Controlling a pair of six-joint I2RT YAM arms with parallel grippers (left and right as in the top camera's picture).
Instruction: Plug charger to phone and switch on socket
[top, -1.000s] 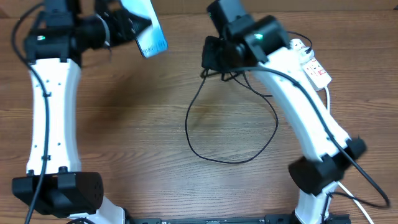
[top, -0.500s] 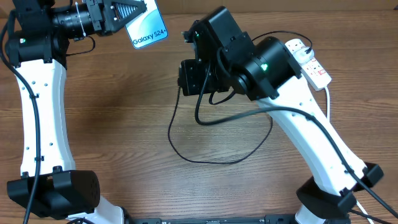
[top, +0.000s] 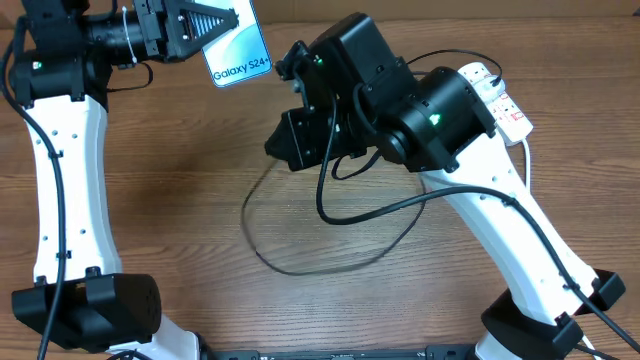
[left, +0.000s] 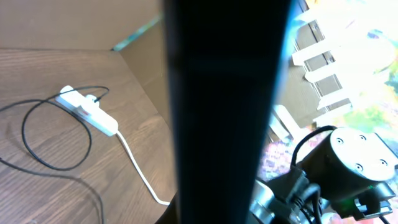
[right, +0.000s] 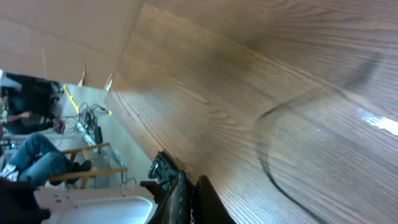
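My left gripper (top: 215, 28) is raised at the back left, shut on the phone (top: 238, 55). Its light blue screen with "Galaxy S24+" faces up. In the left wrist view the phone's dark back (left: 224, 112) fills the middle and hides the fingers. My right gripper (top: 285, 145) hangs just right of the phone, pointing left, shut on the end of the charger. The charger's thin black cable (top: 300, 271) loops over the table below it. In the right wrist view the right gripper's tips (right: 189, 196) are pressed together. The white socket (top: 495, 95) lies at the back right.
The socket's thick white cord (left: 140, 168) trails across the table toward the near right. A cardboard wall (left: 62, 25) stands along the back edge of the wooden table (top: 170, 180). My right arm's white links (top: 500, 220) cross the right half.
My right gripper has swung left and higher toward the phone, dragging the cable loop left. The left gripper turned the phone screen-up, then held still.
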